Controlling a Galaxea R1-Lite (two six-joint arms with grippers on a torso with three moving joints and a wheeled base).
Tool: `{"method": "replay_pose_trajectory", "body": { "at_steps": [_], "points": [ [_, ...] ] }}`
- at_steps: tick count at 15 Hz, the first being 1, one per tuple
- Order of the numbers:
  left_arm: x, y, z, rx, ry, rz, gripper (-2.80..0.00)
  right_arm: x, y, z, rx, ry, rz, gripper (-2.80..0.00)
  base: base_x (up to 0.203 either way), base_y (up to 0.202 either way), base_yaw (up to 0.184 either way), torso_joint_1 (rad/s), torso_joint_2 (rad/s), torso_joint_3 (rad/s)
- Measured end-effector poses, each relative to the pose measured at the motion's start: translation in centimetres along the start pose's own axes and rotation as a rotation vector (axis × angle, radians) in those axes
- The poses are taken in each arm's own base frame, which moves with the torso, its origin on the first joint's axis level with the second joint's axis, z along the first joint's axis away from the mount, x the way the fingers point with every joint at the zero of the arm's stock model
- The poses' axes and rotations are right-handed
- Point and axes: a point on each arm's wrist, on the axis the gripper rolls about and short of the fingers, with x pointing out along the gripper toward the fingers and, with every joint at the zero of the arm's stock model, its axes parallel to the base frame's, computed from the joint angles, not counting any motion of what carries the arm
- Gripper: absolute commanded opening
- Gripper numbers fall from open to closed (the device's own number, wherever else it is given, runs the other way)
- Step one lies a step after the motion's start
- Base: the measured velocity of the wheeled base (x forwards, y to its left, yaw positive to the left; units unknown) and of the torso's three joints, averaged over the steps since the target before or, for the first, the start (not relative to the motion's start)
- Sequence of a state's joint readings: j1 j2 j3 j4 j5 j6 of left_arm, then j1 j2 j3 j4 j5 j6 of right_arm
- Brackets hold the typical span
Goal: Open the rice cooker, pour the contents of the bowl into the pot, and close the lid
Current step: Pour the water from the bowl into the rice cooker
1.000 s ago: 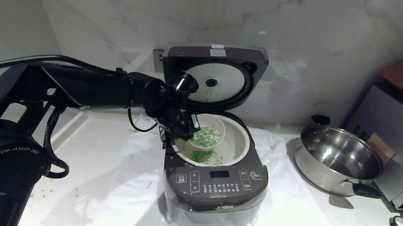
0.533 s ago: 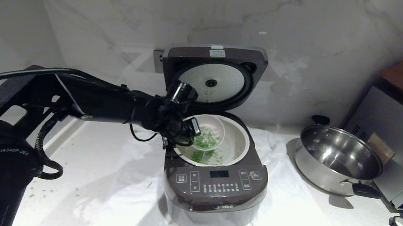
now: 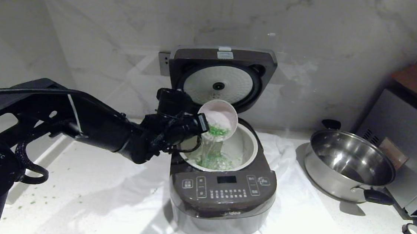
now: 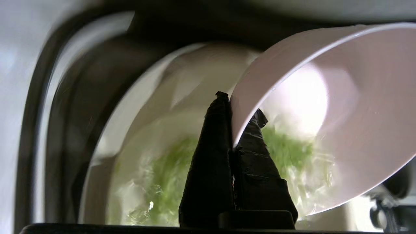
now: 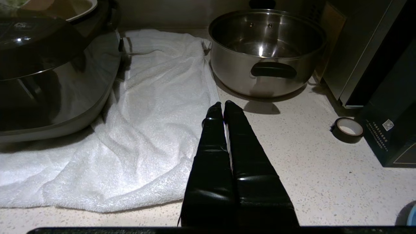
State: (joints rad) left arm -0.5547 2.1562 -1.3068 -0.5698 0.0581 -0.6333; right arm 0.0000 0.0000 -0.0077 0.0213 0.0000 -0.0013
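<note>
Spilling threatens: the left gripper [image 3: 201, 123], clenched on the small pale pink bowl's [image 3: 218, 118] rim, tips chopped green bits [image 3: 217, 131] over the cream-white pot [image 3: 244, 146] mid-counter; drifting sideways would scatter them across the white towel [image 3: 121, 184].

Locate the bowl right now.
Head view, centre: the bowl is tipped over the pot of the open rice cooker, its rim pinched by the left gripper, just below the raised lid.

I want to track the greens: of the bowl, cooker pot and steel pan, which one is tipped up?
The small pink bowl, tilted over the cooker's pot; that and the steel pan sit level.
</note>
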Motion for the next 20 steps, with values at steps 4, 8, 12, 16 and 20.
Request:
{"method": "replay_pose_trajectory", "body": {
  "at_steps": [4,8,12,16,20],
  "points": [
    [-0.4,-0.2,0.3,0.053,-0.190,-0.135,-2.80,0.0,0.0,0.0,0.000,0.000,0.000,-2.80,0.000,0.000,0.000,0.000,0.00,0.000],
    [-0.4,0.1,-0.2,0.053,-0.280,-0.205,-2.80,0.0,0.0,0.0,0.000,0.000,0.000,-2.80,0.000,0.000,0.000,0.000,0.00,0.000],
    [0.2,-0.2,-1.2,0.054,-0.365,-0.303,-2.80,0.0,0.0,0.0,0.000,0.000,0.000,-2.80,0.000,0.000,0.000,0.000,0.00,0.000],
    [1.0,-0.1,-2.6,0.045,-0.366,-0.340,-2.80,0.0,0.0,0.0,0.000,0.000,0.000,-2.80,0.000,0.000,0.000,0.000,0.00,0.000],
    [1.3,0.0,-3.3,0.045,-0.349,-0.336,-2.80,0.0,0.0,0.0,0.000,0.000,0.000,-2.80,0.000,0.000,0.000,0.000,0.00,0.000]
  ]
}}
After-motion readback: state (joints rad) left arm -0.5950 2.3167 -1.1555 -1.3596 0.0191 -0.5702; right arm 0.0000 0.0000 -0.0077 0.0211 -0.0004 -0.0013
